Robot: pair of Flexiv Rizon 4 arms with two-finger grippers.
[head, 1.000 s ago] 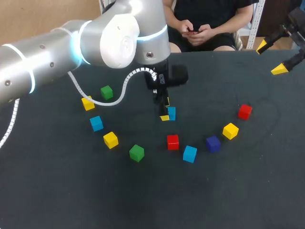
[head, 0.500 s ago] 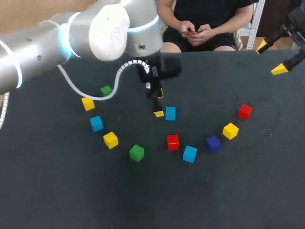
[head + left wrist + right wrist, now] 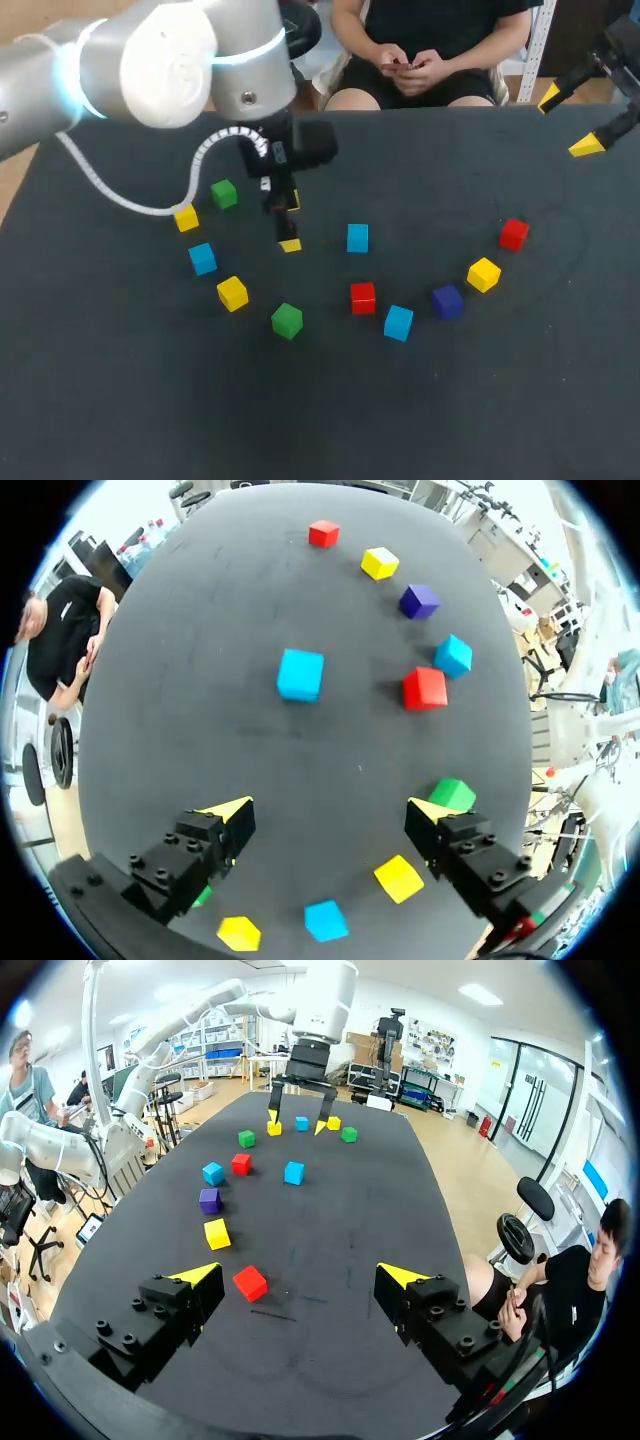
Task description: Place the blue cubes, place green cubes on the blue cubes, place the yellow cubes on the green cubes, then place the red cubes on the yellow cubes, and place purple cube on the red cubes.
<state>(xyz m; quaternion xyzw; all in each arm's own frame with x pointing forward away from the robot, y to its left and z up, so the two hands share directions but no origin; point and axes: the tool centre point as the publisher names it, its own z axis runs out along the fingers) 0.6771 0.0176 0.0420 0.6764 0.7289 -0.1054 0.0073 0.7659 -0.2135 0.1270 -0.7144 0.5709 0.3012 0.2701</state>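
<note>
My left gripper (image 3: 290, 222) hangs open and empty over the table, left of a blue cube (image 3: 357, 238) that rests alone; in the left wrist view this blue cube (image 3: 300, 674) lies well ahead of the open fingers (image 3: 330, 810). Two more blue cubes (image 3: 202, 258) (image 3: 398, 322), green cubes (image 3: 224, 193) (image 3: 287, 320), yellow cubes (image 3: 185, 217) (image 3: 232, 293) (image 3: 483, 274), red cubes (image 3: 363, 297) (image 3: 513, 234) and a purple cube (image 3: 447, 301) lie singly in an arc. My right gripper (image 3: 568, 122) is open and empty at the far right corner, with a red cube (image 3: 250, 1283) just ahead of its fingers.
The dark table (image 3: 480, 400) has bare cloth along its near side and in the middle around the lone blue cube. Nothing is stacked. A green cube (image 3: 452, 794) and a yellow cube (image 3: 399, 878) lie close beside one left finger.
The left gripper opened off the blue cube, which stays on the table, then lifted and swung left towards the green and yellow cubes. The right arm stayed still.
</note>
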